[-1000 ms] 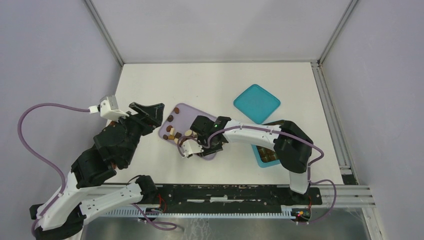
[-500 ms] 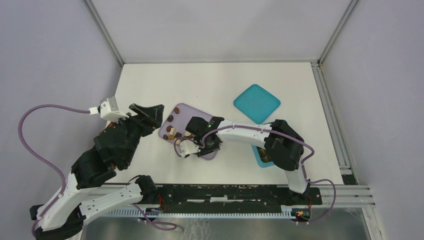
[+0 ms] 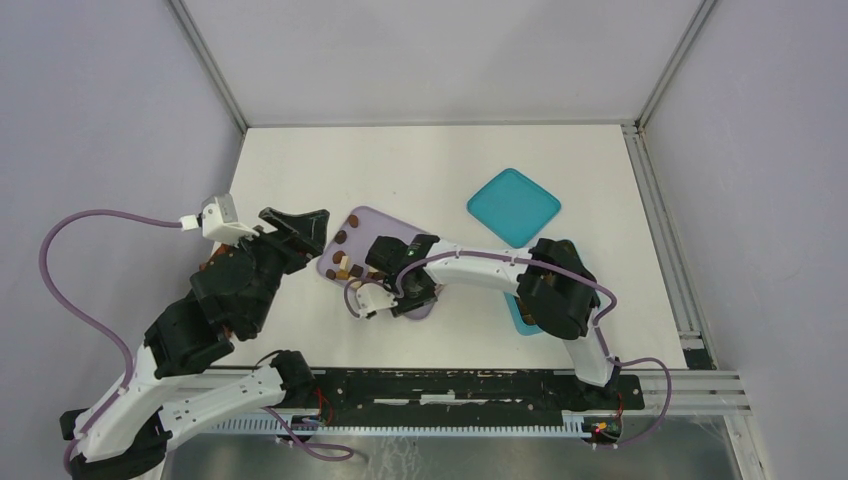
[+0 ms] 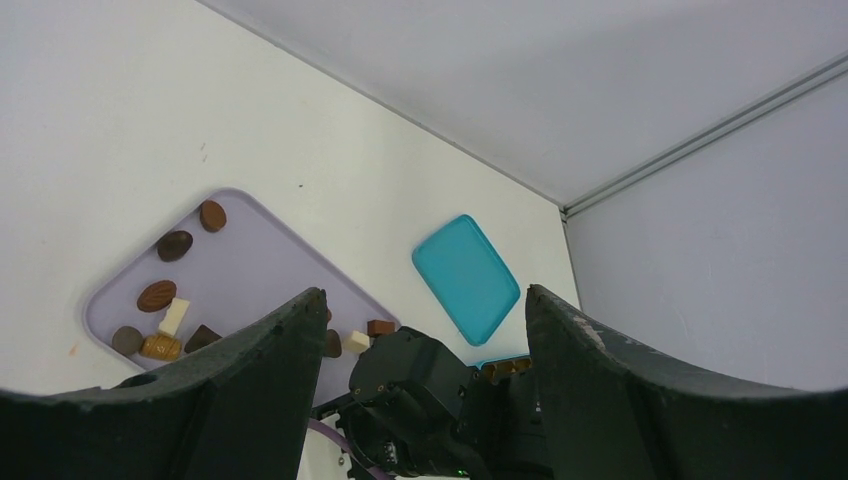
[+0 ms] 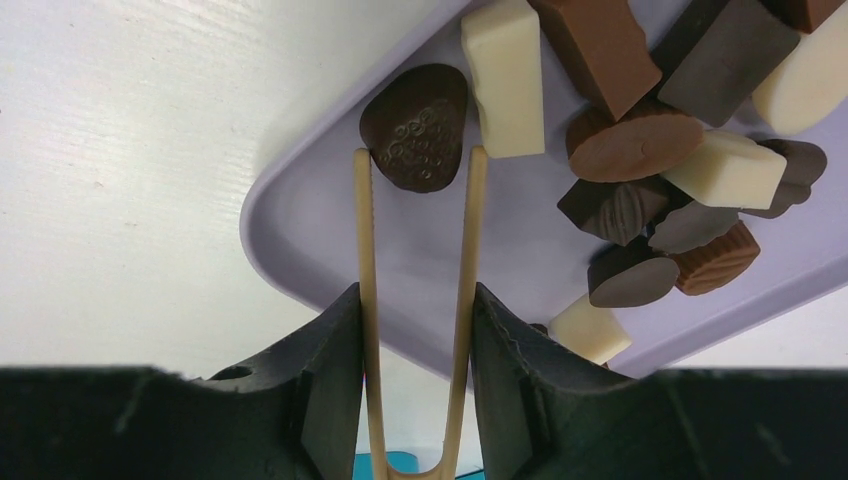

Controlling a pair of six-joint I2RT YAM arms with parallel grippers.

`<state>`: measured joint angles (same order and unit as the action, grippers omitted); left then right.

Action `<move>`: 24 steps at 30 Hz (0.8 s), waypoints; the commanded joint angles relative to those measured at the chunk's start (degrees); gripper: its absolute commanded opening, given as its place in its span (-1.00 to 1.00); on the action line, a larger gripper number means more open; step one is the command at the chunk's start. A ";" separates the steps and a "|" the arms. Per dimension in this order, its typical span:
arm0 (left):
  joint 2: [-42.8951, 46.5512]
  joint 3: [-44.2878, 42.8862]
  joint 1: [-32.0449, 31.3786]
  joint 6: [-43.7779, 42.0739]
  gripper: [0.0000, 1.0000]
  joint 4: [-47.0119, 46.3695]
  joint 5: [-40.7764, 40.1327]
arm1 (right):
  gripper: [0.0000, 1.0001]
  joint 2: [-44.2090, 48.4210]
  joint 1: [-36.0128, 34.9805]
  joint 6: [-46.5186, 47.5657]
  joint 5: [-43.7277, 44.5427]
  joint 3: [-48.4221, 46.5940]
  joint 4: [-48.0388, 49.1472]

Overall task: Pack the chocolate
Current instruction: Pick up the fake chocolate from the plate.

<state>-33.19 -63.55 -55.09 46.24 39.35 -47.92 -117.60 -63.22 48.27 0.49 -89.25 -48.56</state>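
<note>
Right gripper [image 5: 415, 300] tight on tan tongs [image 5: 366, 250], tips either side of a dark chocolate [image 5: 415, 128], upper centre; left gripper [image 4: 425, 295] spread.

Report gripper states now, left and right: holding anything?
Left gripper: open, empty.
Right gripper: shut on the tongs, whose tips straddle a dark chocolate piece on the purple tray.

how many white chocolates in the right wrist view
4: a white chocolate at top centre, one at the top right edge, one right of centre, one lowest of all. More may be hidden outside this view.
</note>
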 commanded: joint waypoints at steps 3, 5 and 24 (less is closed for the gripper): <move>0.49 0.44 -0.11 2.45 0.56 -0.51 -1.12 | -0.08 -1.02 -0.73 0.24 1.31 -2.68 -1.20; 0.48 0.44 -0.08 2.45 0.56 -0.52 -1.11 | -0.08 -1.22 -0.83 0.31 1.43 -2.72 -1.37; -0.02 0.53 -0.14 2.58 0.56 -1.21 -0.33 | -0.41 -2.08 -1.47 -0.45 1.12 -4.55 -1.99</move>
<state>-33.10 -63.33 -55.09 46.89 39.33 -47.83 -120.81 -64.25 48.18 1.26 -91.70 -50.09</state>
